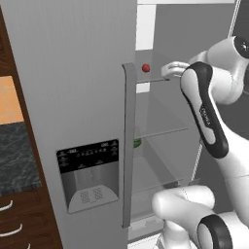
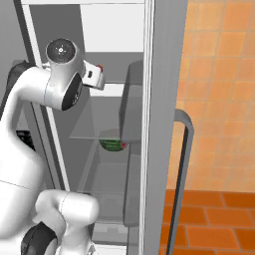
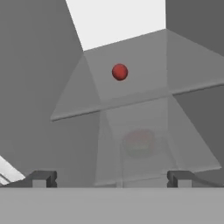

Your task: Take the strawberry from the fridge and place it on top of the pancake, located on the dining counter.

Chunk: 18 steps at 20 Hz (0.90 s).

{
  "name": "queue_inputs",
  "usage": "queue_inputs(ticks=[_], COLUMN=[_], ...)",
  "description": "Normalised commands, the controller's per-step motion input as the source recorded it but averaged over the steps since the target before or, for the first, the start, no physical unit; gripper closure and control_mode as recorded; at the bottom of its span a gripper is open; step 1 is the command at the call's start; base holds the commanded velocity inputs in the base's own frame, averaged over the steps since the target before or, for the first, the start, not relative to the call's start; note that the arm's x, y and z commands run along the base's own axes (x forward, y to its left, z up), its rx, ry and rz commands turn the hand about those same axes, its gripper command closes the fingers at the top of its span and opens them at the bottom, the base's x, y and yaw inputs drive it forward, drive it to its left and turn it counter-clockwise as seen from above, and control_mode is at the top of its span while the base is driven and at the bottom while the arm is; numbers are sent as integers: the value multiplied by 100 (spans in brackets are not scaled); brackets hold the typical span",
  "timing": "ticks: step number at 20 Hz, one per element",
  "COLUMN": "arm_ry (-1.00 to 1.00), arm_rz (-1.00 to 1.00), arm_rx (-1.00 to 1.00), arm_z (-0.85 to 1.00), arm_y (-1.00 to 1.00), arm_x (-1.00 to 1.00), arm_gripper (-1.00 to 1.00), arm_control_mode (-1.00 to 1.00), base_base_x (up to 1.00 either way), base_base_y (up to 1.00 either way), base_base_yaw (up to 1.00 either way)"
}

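Observation:
The fridge (image 1: 73,73) stands with its right door swung open and its glass shelves bare to me. On the upper shelf (image 3: 131,94) sits the strawberry (image 3: 120,71), a tiny red ball, also visible as the strawberry (image 1: 145,68) beside the door edge and the strawberry (image 2: 100,67) just past my hand. My gripper (image 3: 111,179) is open, its fingertips (image 3: 41,178) spread wide with nothing between them, short of the shelf's front edge. The gripper (image 1: 168,73) hovers just right of the fruit at shelf height. The pancake and the dining counter are out of view.
A round green and red item (image 3: 139,143) lies on the lower shelf, the same green item (image 2: 113,144) below my hand. The shut left door carries a dispenser panel (image 1: 88,175) and a long handle (image 1: 129,146). The open door (image 2: 164,124) stands close on the right.

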Motion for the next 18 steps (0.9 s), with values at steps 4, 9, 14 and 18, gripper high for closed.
queue_inputs(ticks=[4, 9, 14, 18], arm_ry=[0, -5, 0, 0], arm_rz=[-3, 0, 4, 7], arm_rx=[0, -1, -4, -7], arm_z=[5, 1, 0, 0], arm_y=[0, 0, 6, 3], arm_x=[73, 65, 61, 63], arm_gripper=[-100, -100, -100, -100], arm_control_mode=[-100, -100, -100, -100], base_base_x=[0, 0, 0, 0], base_base_y=[0, 0, 0, 0], base_base_yaw=[0, 0, 0, 0])
